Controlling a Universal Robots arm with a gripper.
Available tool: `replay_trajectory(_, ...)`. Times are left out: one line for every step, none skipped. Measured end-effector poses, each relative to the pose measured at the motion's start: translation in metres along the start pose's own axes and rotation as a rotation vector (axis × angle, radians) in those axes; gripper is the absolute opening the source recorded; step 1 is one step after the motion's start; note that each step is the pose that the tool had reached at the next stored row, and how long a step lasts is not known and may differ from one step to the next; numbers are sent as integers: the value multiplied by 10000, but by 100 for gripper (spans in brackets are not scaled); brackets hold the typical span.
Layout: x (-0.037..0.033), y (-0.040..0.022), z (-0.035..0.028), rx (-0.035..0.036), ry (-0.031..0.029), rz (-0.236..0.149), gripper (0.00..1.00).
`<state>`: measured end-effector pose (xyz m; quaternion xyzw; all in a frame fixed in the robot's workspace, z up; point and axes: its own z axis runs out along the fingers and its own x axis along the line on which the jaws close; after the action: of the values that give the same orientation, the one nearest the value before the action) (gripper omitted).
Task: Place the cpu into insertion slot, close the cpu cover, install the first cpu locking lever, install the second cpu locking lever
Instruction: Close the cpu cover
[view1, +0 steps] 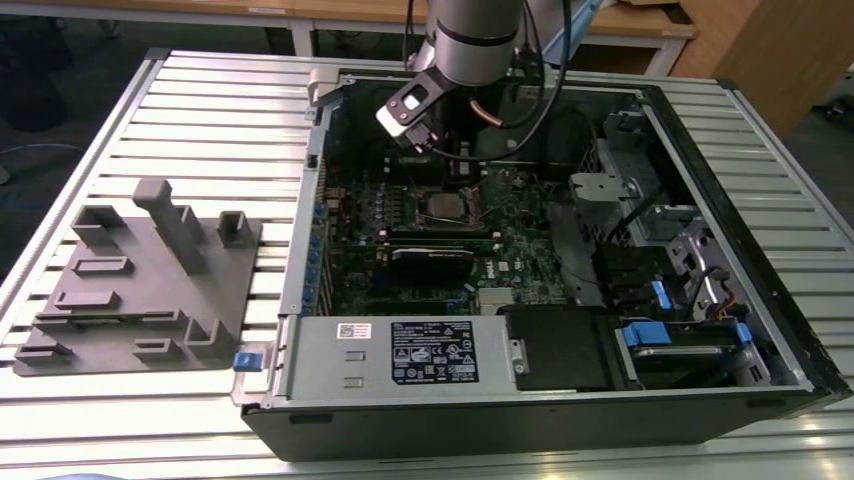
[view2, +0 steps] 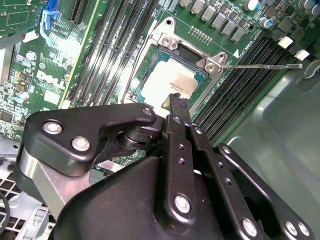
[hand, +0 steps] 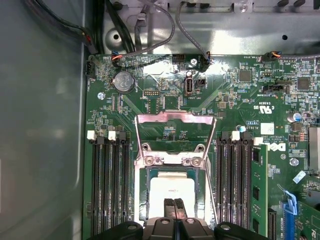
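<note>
Under the matt black hand (view2: 175, 101), the chip (view2: 172, 80) shows a dull pale metal top; the board (hand: 240, 100) around is glossy green.

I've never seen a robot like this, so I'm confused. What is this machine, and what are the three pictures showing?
It is a grey metal robot arm reaching into an open black computer case that lies on a slatted silver table. The exterior view comes from a camera standing off the arm; at that view's left sits a grey plastic holder block. Both wrist views come from cameras riding on the arm, looking at the green circuit board. The arm's black fingers are shut, holding nothing I can see, tips by the small square silver-tan cpu, which lies inside a thin metal frame on the board.
</note>
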<state>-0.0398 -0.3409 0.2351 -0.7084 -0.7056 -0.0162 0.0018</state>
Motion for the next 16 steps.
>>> replay_trajectory(1,0,-11,-2,2,0,11)
replay_trajectory(1,1,-22,-1,2,0,11)
replay_trajectory(1,1,-31,-1,3,0,11)
replay_trajectory(1,1,-39,-2,3,0,11)
replay_trajectory(2,1,-46,-2,3,0,11)
replay_trajectory(2,1,-48,-3,5,0,11)
replay_trajectory(2,1,-47,-3,6,0,11)
replay_trajectory(2,1,-48,-3,6,0,11)
replay_trajectory(2,1,-49,-2,3,0,11)
replay_trajectory(2,1,-50,-2,3,0,11)
replay_trajectory(2,1,-50,-2,3,0,11)
replay_trajectory(2,1,-50,-2,3,0,11)
replay_trajectory(2,1,-50,-1,3,0,11)
replay_trajectory(2,1,-51,-2,3,0,11)
replay_trajectory(2,1,-51,-1,3,0,11)
replay_trajectory(2,1,-51,-1,3,0,11)
